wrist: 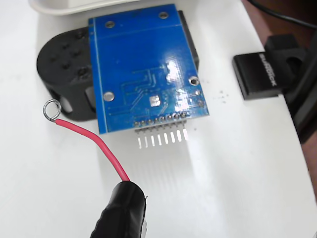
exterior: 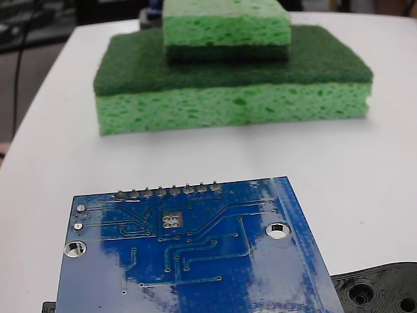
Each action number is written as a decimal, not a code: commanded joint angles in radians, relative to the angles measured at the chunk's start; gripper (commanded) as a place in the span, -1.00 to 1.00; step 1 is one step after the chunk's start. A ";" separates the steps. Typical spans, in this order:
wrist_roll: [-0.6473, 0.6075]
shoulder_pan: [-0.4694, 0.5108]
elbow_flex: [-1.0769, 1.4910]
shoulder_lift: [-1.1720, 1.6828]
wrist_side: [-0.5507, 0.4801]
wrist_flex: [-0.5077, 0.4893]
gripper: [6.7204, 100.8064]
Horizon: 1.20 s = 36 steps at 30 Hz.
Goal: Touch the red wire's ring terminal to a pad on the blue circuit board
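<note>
- Blue circuit board (wrist: 146, 69) lies flat on the white table (wrist: 237, 173), partly over a black plastic part (wrist: 64, 64).
- Red wire (wrist: 96, 141) sticks out of a black-taped holder (wrist: 121, 210) in the wrist view; jaws not visible, can't tell their state.
- Ring terminal (wrist: 51, 110) sits just left of the board's lower-left corner, apart from it.
- Fixed view: green sponges (exterior: 228, 85) stacked behind the board.

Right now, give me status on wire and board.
Gripper fingers unseen; black-taped tip carries thin red wire. Silver ring terminal left of glossy blue circuit board, not touching. Path clear.
</note>
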 commanded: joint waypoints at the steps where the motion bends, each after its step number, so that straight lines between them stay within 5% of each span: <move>1: -0.003 0.000 -0.057 -0.049 0.006 0.002 0.99; 18: 0.110 0.020 0.087 -0.109 0.091 -0.311 0.99; 36: 0.183 -0.015 -0.094 -0.391 0.112 -0.273 0.99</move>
